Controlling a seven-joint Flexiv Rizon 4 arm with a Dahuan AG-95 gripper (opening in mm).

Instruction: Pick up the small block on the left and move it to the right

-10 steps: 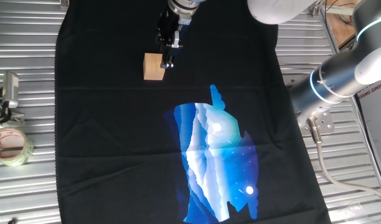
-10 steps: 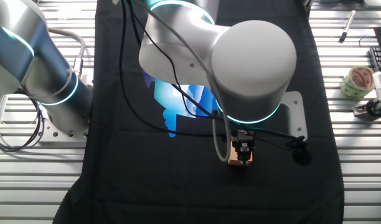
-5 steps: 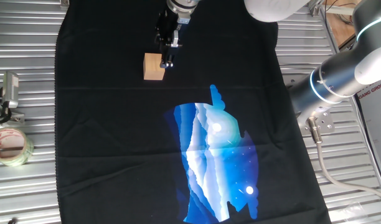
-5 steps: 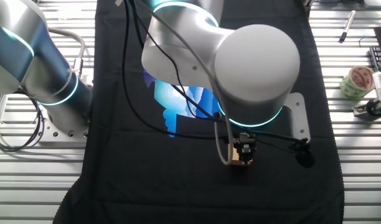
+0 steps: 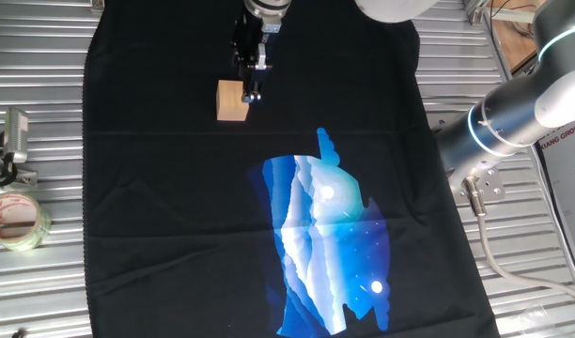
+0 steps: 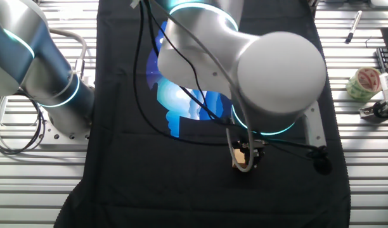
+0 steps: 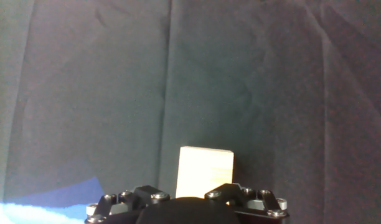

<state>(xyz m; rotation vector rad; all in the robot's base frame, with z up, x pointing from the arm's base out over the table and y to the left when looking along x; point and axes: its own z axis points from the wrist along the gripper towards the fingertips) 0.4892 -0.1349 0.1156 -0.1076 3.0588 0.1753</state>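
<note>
The small block is a light tan wooden cube resting on the black cloth at the upper left. My gripper hangs just above it, and from this side its dark fingers reach down by the cube's right edge. In the hand view the small block sits low in the middle, between the two finger mounts, which stand apart. The fingertips themselves do not show there. In the other fixed view the arm covers most of the small block. Nothing is held.
A blue and white print covers the middle of the cloth. A roll of clear tape and a metal clip lie on the slatted metal table at the left. The arm's base stands at the right.
The arm's upper links have swung slightly over the block while the gripper stays right by it. The block has not moved.
</note>
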